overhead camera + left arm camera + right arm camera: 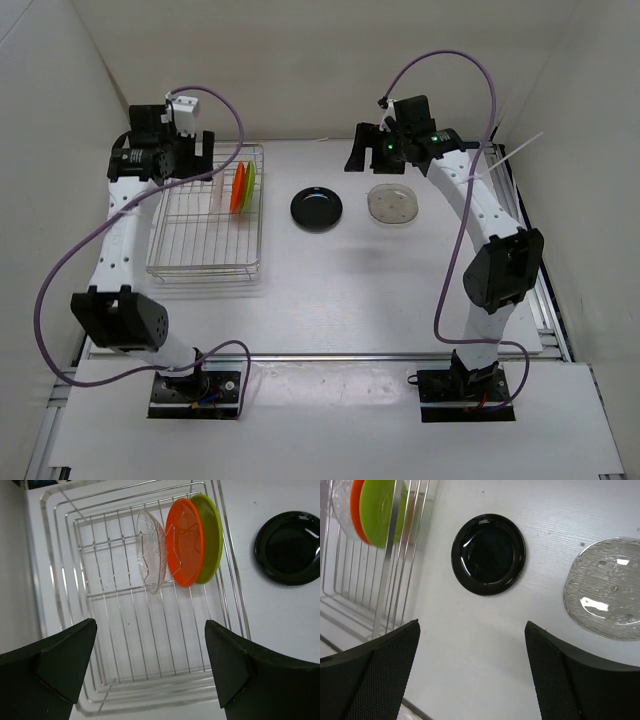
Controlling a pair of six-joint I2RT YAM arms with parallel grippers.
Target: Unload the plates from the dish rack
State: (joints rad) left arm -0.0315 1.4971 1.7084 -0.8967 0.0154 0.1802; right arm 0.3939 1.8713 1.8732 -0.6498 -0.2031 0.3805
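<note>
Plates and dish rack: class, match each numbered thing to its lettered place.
1 black plate
2 orange plate
3 lime green plate
4 clear plate outside the dish rack

A upright in the rack, nearest the black plate
B flat on the table, farthest right in the top view
C flat on the table, just right of the rack
D upright in the rack, between a second clear plate and the green one

Pairs: 1-C, 2-D, 3-A, 4-B
</note>
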